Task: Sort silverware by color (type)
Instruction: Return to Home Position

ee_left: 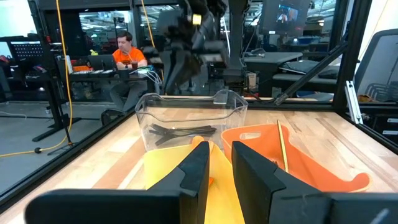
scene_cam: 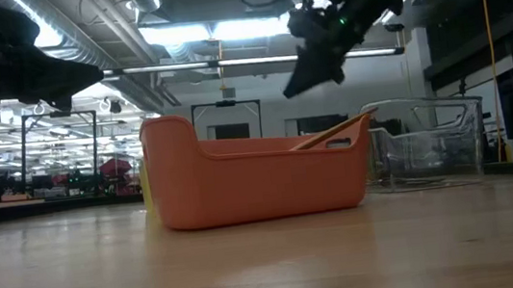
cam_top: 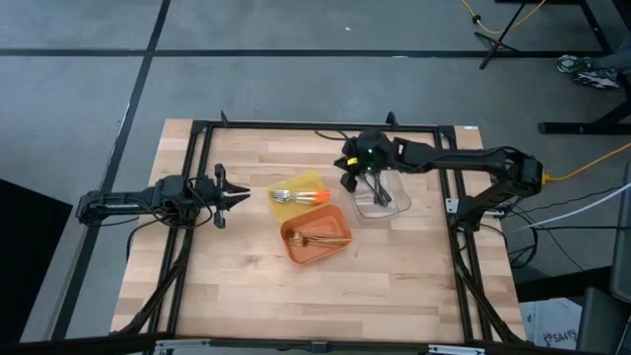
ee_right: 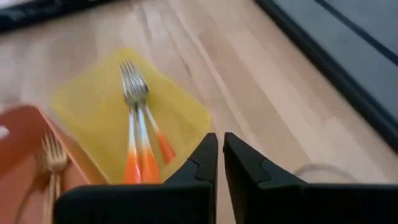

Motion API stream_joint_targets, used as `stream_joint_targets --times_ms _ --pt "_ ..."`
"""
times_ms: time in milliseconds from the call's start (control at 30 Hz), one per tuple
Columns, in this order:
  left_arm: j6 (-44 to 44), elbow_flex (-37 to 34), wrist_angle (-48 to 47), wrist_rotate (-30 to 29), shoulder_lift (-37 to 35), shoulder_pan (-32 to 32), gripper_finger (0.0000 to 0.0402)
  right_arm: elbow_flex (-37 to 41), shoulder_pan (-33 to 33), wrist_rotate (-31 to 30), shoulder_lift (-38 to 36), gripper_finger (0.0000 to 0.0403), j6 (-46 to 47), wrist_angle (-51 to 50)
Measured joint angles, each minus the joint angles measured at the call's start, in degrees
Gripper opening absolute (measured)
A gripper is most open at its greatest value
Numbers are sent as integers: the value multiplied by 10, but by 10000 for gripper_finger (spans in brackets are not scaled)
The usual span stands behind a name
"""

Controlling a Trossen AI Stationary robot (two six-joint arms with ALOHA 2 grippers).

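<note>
Black utensils (cam_top: pixel 381 190) lie in the clear tray (cam_top: pixel 396 205); they also show in the left wrist view (ee_left: pixel 180 130). Silver forks with orange handles (ee_right: pixel 140 134) lie in the yellow tray (cam_top: pixel 296 183). Gold forks (cam_top: pixel 320 238) lie in the orange tray (cam_top: pixel 296 247). My right gripper (cam_top: pixel 353 180) hangs shut and empty above the clear tray's left rim; its own wrist view (ee_right: pixel 220 138) looks down on the yellow tray. My left gripper (cam_top: pixel 246 195) hovers at the table's left and points at the yellow tray. A narrow gap shows between its fingers (ee_left: pixel 219 149), and it holds nothing.
The three trays stand close together at the table's middle, with bare wood in front of them and to the left. A black frame (cam_top: pixel 197 148) runs around the table. In the low view the orange tray (scene_cam: pixel 260 177) stands in front of the clear one (scene_cam: pixel 426 144). A person (ee_left: pixel 127 56) sits beyond the table.
</note>
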State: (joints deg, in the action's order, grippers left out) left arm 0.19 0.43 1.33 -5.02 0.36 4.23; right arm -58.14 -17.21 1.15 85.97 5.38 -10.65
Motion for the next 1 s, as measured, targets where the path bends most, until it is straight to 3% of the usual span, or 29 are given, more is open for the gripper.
stream_joint_targets --times_ms 133,400,733,1000 --pt "0 0 0 0 0 0 63 -26 0 25 0 18 -14 3" --pt "0 0 0 0 0 0 63 -28 0 151 -14 3 -44 0" --pt "0 0 0 0 0 0 63 22 64 136 -137 1 -72 19" --pt "0 0 0 0 0 0 63 181 143 123 -240 1 -65 149"
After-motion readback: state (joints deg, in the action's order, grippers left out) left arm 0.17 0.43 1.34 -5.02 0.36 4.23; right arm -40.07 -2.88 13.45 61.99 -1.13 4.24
